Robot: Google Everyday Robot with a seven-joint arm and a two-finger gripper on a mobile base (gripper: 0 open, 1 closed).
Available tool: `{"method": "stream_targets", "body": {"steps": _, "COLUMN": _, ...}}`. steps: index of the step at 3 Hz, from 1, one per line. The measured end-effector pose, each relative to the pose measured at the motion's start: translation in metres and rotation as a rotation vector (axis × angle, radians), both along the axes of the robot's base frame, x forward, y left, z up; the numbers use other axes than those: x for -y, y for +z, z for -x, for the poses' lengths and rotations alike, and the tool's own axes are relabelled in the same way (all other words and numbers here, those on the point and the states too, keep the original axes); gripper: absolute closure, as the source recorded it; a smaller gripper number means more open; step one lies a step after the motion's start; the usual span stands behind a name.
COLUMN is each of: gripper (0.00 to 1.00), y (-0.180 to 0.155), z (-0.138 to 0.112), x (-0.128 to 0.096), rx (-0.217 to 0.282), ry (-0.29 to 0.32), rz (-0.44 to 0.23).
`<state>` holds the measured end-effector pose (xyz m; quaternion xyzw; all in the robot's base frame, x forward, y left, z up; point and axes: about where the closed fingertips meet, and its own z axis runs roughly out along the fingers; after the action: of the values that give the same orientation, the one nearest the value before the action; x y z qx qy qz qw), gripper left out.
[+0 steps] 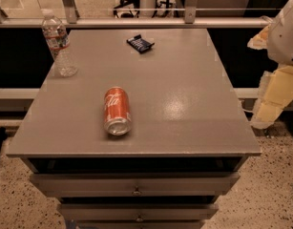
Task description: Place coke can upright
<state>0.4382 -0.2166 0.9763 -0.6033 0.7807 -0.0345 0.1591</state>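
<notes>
**Coke can (117, 111) on its side; uprighting not yet done**

Position of item: the can lies flat on the grey table (198, 109), left of centre in the frame and near the table's lower edge. Its silver end faces the bottom of the frame and its lettering faces up. Nothing touches it.

Position of tool: the gripper (270, 104) sits at the right edge of the frame, past the side of the table and well apart from the can. Whether it is wide or narrow cannot be told from this view. It holds nothing that can be seen.

Other items noted: a water bottle (57, 44) stands upright in the upper left of the frame, and a small dark-blue packet (140, 43) lies flat at upper centre. Both are well apart from the can (neither looks likely to obstruct an approach from the right).

Assessment of progress: none of the task shows as done. Remaining, in my judgement: bring the gripper across to the can, grasp it, turn it onto one flat end, set it down and let go.
</notes>
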Motion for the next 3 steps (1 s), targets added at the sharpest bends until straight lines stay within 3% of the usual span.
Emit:
{"method": "stream_targets", "body": {"steps": 1, "gripper": 0.0, "y": 0.0, "z": -0.001, "x": -0.002, "rx": 0.0, "ry": -0.006, "rz": -0.002}}
{"method": "stream_targets", "body": {"steps": 2, "gripper": 0.0, "y": 0.001, "z": -0.014, "x": -0.03, "rx": -0.007, "ry": -0.07, "rz": -0.024}}
{"method": "stream_targets", "body": {"steps": 3, "gripper": 0.0, "y": -0.012, "z": -0.036, "x": -0.084, "rx": -0.045, "ry": -0.114, "rz": -0.067}}
